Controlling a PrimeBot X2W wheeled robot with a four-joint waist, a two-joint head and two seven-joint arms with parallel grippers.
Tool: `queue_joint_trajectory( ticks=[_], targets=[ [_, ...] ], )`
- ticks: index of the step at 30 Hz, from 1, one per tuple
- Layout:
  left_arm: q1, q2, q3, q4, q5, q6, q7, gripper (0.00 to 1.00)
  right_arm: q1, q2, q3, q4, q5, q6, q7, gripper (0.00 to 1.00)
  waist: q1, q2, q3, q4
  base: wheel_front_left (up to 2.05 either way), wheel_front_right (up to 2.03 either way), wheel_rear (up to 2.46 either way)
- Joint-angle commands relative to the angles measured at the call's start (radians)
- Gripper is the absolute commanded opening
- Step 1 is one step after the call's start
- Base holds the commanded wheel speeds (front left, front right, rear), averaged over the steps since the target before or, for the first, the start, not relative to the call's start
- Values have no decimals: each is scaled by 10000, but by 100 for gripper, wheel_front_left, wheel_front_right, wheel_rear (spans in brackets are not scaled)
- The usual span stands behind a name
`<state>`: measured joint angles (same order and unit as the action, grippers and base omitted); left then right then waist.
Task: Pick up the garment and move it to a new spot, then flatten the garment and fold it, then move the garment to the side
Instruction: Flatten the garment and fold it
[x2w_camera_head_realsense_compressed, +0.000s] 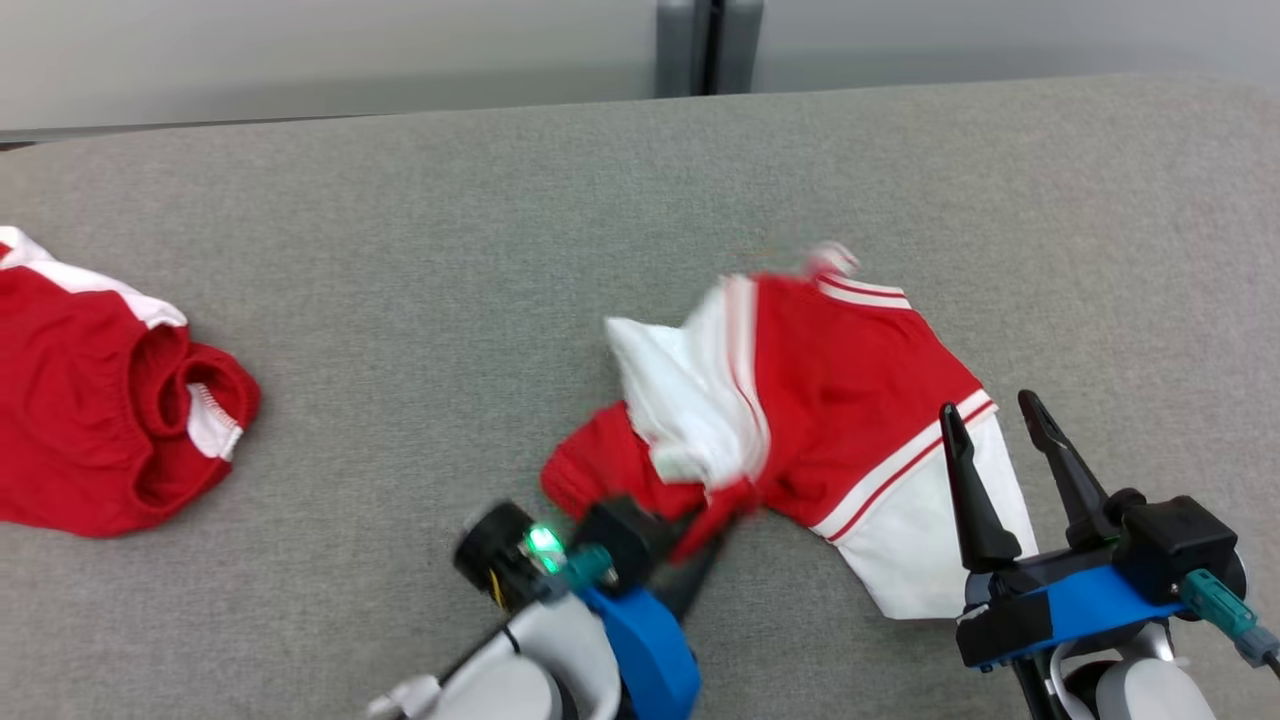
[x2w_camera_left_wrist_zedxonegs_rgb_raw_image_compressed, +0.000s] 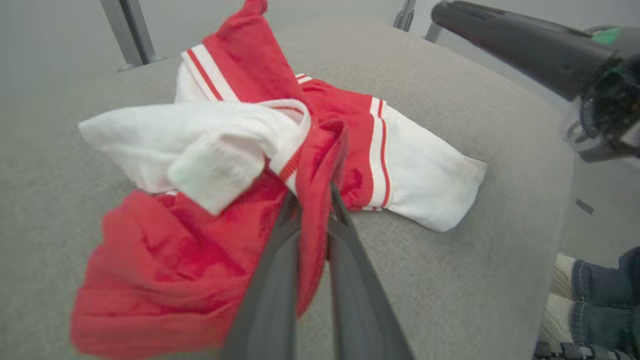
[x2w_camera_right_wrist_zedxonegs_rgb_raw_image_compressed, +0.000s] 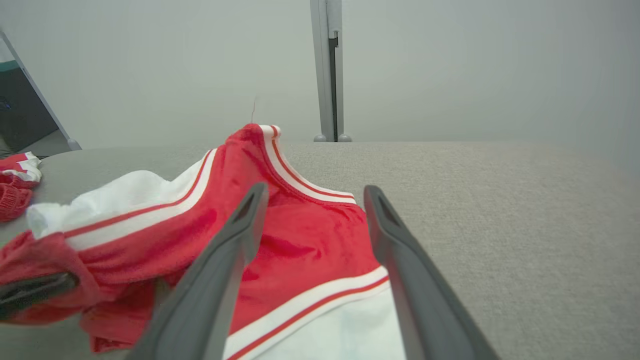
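Your left fingers are pinched narrow on a red fold of the garment, the cloth squeezed between them. In the head view their tips are buried under that fold, so you see only the dark shafts running up and to the right from the blue wrist. Your right fingers stand wide apart and hold nothing. They point up the view over the garment's white end, and whether they touch it is hard to tell. From the right wrist they frame the red body and its striped band.

The garment lies bunched at the near middle of the grey worktop, and its far edge is blurred. A second red garment lies well apart to the left, cut off by the frame. A person's denim leg is clipped at the left wrist view's corner.
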<state>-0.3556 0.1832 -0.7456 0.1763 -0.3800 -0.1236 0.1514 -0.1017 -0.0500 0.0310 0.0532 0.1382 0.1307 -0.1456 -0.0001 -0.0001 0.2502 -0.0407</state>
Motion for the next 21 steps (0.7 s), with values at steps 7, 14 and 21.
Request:
queue_joint_trajectory(
  ticks=[7, 14, 21],
  targets=[
    [1044, 148, -468, -983, -503, 172, 794, 100, 137, -12, -9, 7, 74, 1, 98, 100, 1, 1, -286, 321, 0, 0, 0],
    [762, 737, 459, -2038, -453, 1059, 1154, 100, 192, -12, 66, 77, 140, 1, 147, 100, 1, 1, -521, 378, 0, 0, 0],
    [327, 538, 301, -1679, -947, 850, 2159, 100, 197, -10, 184, 147, 258, 1, 63, 100, 1, 1, -580, 164, 0, 0, 0]
  ],
)
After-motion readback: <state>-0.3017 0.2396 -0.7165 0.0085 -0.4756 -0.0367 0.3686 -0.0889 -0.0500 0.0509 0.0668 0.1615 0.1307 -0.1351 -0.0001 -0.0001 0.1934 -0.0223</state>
